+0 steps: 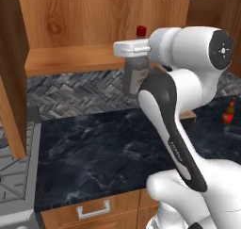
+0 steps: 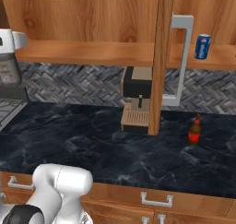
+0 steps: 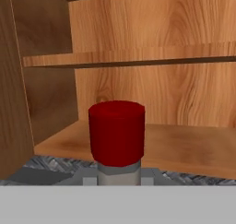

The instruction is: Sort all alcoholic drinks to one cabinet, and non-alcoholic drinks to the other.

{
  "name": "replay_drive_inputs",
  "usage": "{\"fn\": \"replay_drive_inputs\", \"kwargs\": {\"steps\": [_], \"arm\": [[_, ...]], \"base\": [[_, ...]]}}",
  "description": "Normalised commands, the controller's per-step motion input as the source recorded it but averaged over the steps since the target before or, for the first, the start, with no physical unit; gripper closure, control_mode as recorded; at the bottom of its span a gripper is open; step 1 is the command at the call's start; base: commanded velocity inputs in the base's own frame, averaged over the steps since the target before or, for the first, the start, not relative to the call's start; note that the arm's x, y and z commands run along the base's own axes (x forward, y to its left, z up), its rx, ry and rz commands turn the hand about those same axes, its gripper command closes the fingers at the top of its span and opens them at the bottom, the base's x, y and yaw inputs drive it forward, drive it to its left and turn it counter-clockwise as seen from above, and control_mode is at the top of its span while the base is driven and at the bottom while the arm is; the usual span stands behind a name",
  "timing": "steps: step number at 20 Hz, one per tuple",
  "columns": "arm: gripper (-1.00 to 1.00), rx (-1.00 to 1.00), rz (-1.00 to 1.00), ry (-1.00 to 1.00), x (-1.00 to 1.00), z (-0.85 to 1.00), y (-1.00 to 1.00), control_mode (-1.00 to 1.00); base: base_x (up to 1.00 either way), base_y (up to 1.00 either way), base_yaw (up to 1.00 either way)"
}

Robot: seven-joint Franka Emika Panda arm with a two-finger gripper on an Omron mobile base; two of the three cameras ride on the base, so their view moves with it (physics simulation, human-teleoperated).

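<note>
My gripper (image 1: 136, 57) is shut on the neck of the clear greyish liquor bottle (image 1: 134, 80), whose red cap (image 1: 140, 31) stands just above the hand. The bottle hangs upright in front of the left cabinet's lower shelf (image 1: 70, 58), above the counter. In the hand view the red cap (image 3: 116, 133) sits close up, with the open wooden cabinet behind it. At the left edge of the right base view the same bottle (image 2: 10, 78) shows. A blue soda can (image 2: 202, 46) stands on the right cabinet's shelf. A brown beer bottle with a red label (image 2: 194, 131) stands on the counter.
A coffee machine (image 2: 137, 98) sits against the backsplash beside an open cabinet door (image 2: 162, 61) with a grey handle (image 2: 182, 57). The dark marble counter (image 1: 94, 148) stretches in front of me. A stove (image 1: 14, 176) lies at its left end.
</note>
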Motion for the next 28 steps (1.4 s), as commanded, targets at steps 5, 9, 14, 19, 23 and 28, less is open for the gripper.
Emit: {"fn": "replay_drive_inputs", "kwargs": {"steps": [5, 9, 14, 19, 23, 28], "arm": [[1.00, 0.00, 0.04, 0.00, 0.54, 0.04, 0.25, -1.00], [1.00, 0.00, 0.03, 0.00, 0.64, 0.07, 0.18, -1.00], [1.00, 0.00, 0.02, 0.00, 0.58, 0.04, 0.17, -1.00], [1.00, 0.00, 0.02, 0.00, 0.46, 0.05, 0.16, -1.00], [1.00, 0.00, 0.00, 0.00, 0.47, 0.12, 0.15, -1.00], [1.00, 0.00, 0.00, 0.00, 0.37, 0.16, 0.12, -1.00]], "base": [[0.00, 0.00, 0.00], [0.00, 0.00, 0.00], [0.00, 0.00, 0.00], [0.00, 0.00, 0.00], [0.00, 0.00, 0.00], [0.00, 0.00, 0.00]]}}
